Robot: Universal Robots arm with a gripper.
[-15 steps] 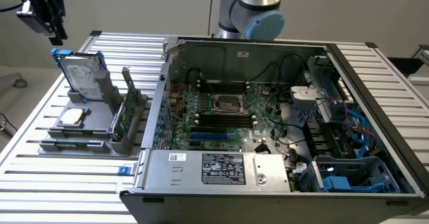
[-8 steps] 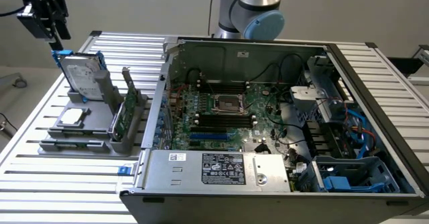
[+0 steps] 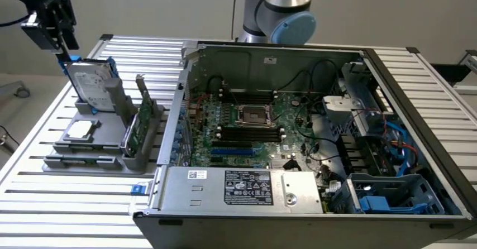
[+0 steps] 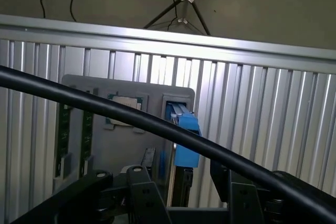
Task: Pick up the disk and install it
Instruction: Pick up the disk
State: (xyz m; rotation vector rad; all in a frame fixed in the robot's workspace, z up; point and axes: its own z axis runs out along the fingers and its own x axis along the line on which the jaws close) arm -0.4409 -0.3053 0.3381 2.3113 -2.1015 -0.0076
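Ribbed table (image 3: 60,204), upper left of frame: we see the gripper (image 3: 66,56) wide open, holding nothing, just above the disk (image 3: 93,84) upright in its grey holder (image 3: 97,148); pickup and install not done.

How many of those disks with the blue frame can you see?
1. The disk stands upright in the grey holder at the exterior view's left. More could be hidden inside the open computer case.

open computer case (image 3: 283,62) and grey holder (image 3: 108,144) sit on a slatted table (image 3: 67,204).
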